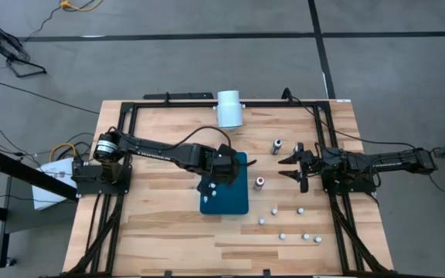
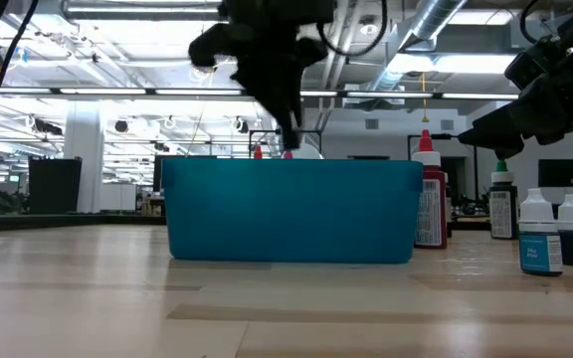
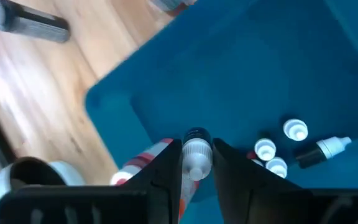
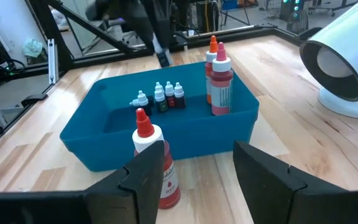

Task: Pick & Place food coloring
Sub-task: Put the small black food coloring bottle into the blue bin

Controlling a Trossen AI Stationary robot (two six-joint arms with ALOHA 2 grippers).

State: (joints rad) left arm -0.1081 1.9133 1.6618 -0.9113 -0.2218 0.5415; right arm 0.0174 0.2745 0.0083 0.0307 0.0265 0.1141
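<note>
Closest to the low camera, two small dark bottles (image 2: 539,234) with white caps stood on the wooden surface (image 2: 286,308) off to one side of the blue bin (image 2: 291,211); their labels were too small to read. A taller red bottle (image 4: 156,163) stood just outside the bin's wall, and the word "RED" could be made out low on its label. The right end effector (image 1: 293,167) waited beside that bottle, fingers spread wide, gripping nothing.

Above the bin's interior, the left end effector (image 3: 194,163) was pinched nearly shut on a small food coloring bottle (image 3: 196,154), its cap pointing outward between the fingers. Inside the bin, several tiny bottles (image 4: 160,97) were clustered near one wall and two tall reddish ones (image 4: 219,78) stood toward the opposite wall.

Judging from this, a release from this height could let the held bottle bounce, tip its neighbours or roll, since it looked held at a tilt. A sideways drift might also clip the bin's rim. Beyond the bin, more loose bottles (image 1: 283,224) and a white cylinder (image 1: 229,108) remained on the surface.
</note>
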